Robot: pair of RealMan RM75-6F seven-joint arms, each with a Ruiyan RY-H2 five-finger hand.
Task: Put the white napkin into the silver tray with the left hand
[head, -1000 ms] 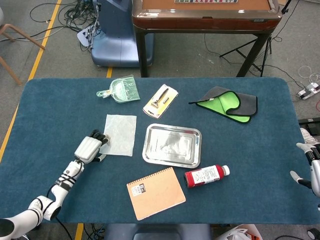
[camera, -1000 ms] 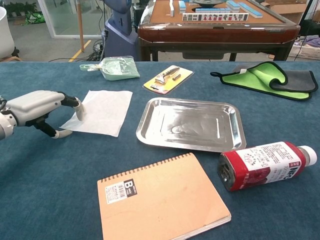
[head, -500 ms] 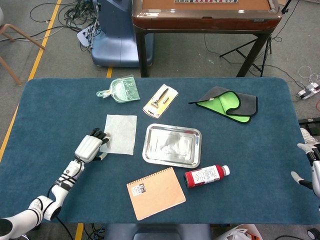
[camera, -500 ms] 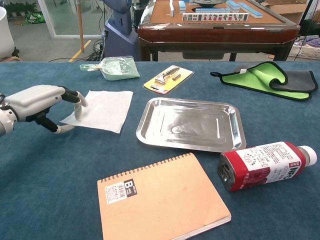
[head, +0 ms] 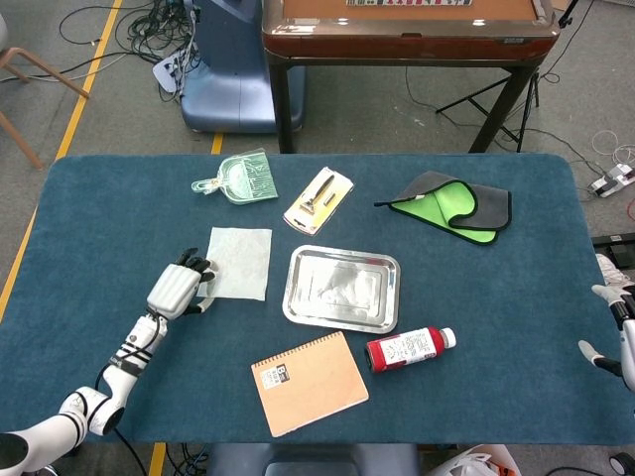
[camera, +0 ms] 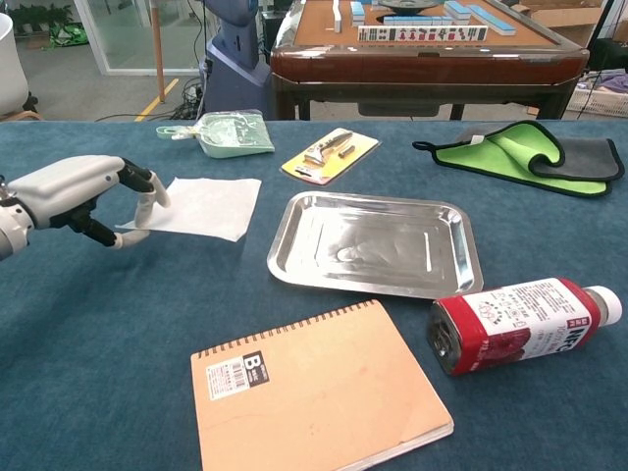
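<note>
Chest view: left hand [camera: 83, 191] low over the blue table [camera: 88, 334] at the left edge, fingers curled down and pinching the near left corner of the white napkin [camera: 201, 207] against the thumb, that corner raised a little off the cloth. Near edge of the napkin lifted too, only its far part still lying on the table, just left of the silver tray [camera: 368, 243] and apart from it, not inside. Tray bare and shiny, set near the table's middle. In front of the tray, a tan spiral notebook [camera: 319, 388] lying flat; to the right of that, a red bottle [camera: 520, 322] with a white cap on its side, close by the tray's near right corner. Behind the napkin, a pale green dustpan [camera: 231, 133]; right of that, a yellow card pack holding a razor [camera: 330, 155]; further right, a green and grey cloth [camera: 520, 155] folded loosely. Head view: same hand [head: 177, 290] at the end of a white arm coming in from the lower left, fingertips on the napkin's [head: 238, 263] lower left corner, tray [head: 341, 289] just to the right. Right hand [head: 617, 339] only partly seen at the right edge, off the table's side, holding nothing visible; whether open or closed, cannot tell.
</note>
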